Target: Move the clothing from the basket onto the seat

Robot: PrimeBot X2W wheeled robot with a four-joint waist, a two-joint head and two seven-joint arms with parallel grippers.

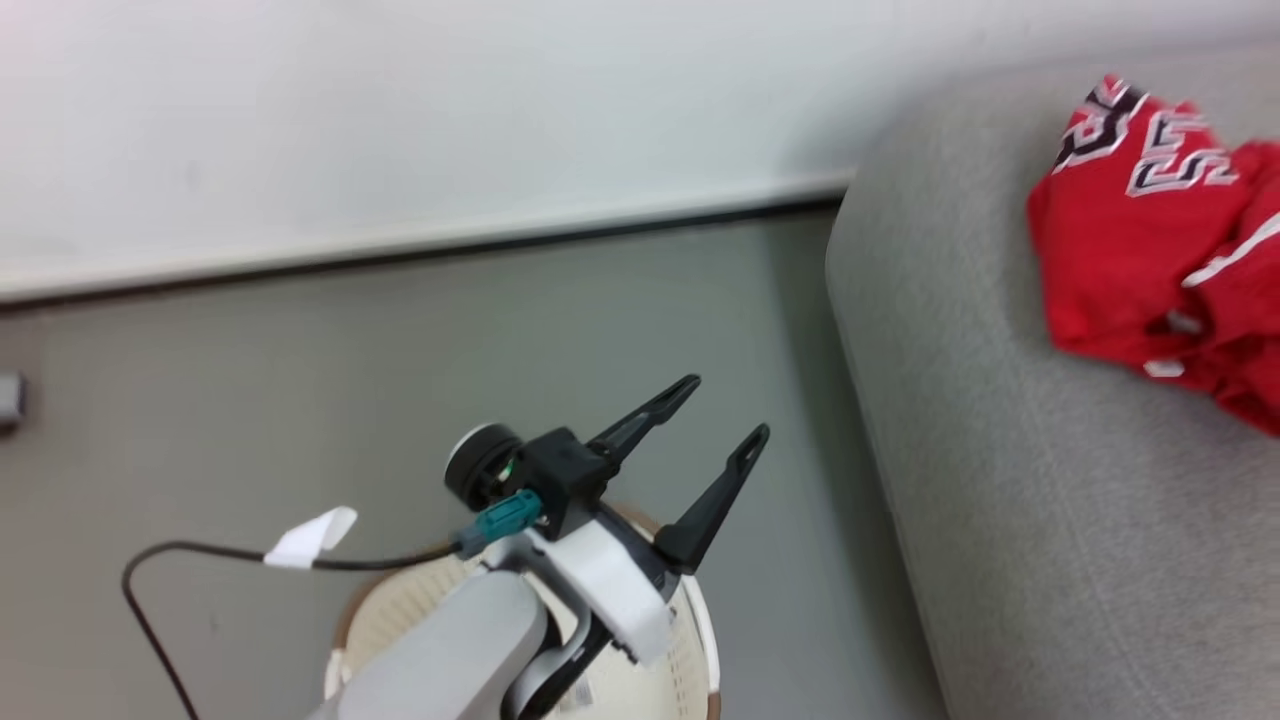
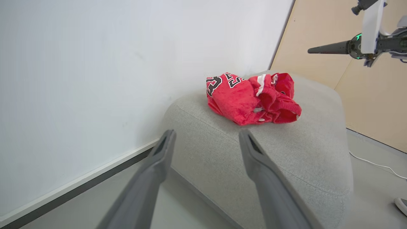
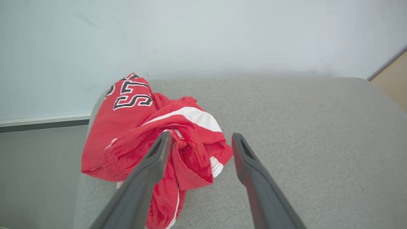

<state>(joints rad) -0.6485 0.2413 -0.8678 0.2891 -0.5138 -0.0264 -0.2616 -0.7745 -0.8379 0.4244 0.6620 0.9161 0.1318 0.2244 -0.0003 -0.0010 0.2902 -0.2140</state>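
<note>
The clothing (image 1: pixel 1130 270) is a crumpled pile of red garments with white trim and black-and-white lettering, lying on the light-grey seat (image 1: pixel 1000 450). In the right wrist view, my right gripper (image 3: pixel 201 134) hovers open well back from and high above the clothing (image 3: pixel 133 127) and the seat (image 3: pixel 302 127), holding nothing. My left gripper (image 1: pixel 726 405) stands open and empty over the cream basket (image 1: pixel 400 610), left of the seat. From the left wrist, the open left gripper (image 2: pixel 206 133) faces the seat (image 2: pixel 302 149) and clothing (image 2: pixel 251 98), with the right gripper (image 2: pixel 318 50) high at the upper right.
A white wall with a dark baseboard (image 1: pixel 400 250) runs behind grey floor. A black cable with a white tag (image 1: pixel 310 535) trails from the left wrist. A tan panel (image 2: pixel 349 79) stands beyond the seat, and a white cord (image 2: pixel 372 163) lies on the floor.
</note>
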